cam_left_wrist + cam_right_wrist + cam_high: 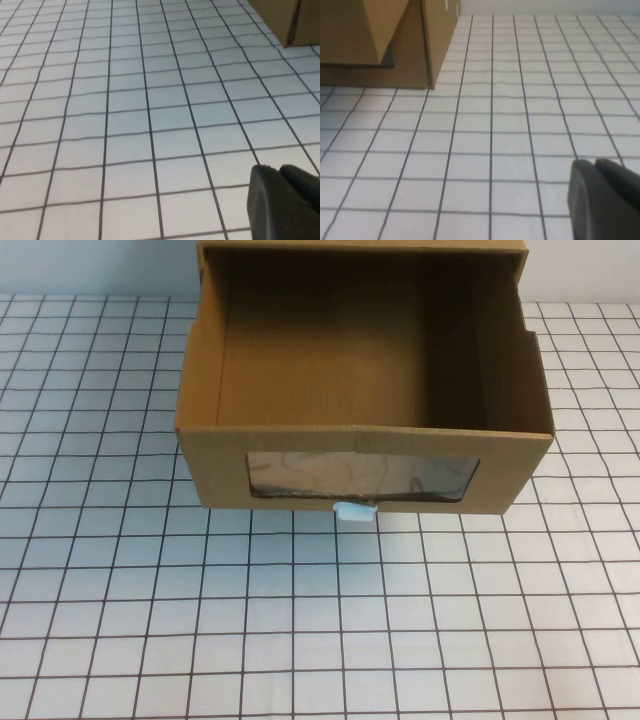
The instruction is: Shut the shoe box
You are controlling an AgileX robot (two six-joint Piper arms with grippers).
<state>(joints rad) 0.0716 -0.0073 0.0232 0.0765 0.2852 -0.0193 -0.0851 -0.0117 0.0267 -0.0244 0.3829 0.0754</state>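
Observation:
The shoe box [365, 370] is brown cardboard and stands at the far middle of the table. Its drawer is pulled out toward me and looks empty inside. The drawer front has a wide clear window [362, 477] and a small white pull tab [355, 513] below it. A corner of the box shows in the left wrist view [290, 20] and its side in the right wrist view [385, 45]. Neither arm shows in the high view. My left gripper [278, 170] is shut and empty over bare table, far from the box. My right gripper [594, 164] is shut and empty too.
The table [300, 640] is covered with a white cloth with a dark grid. A pale wall runs behind the box.

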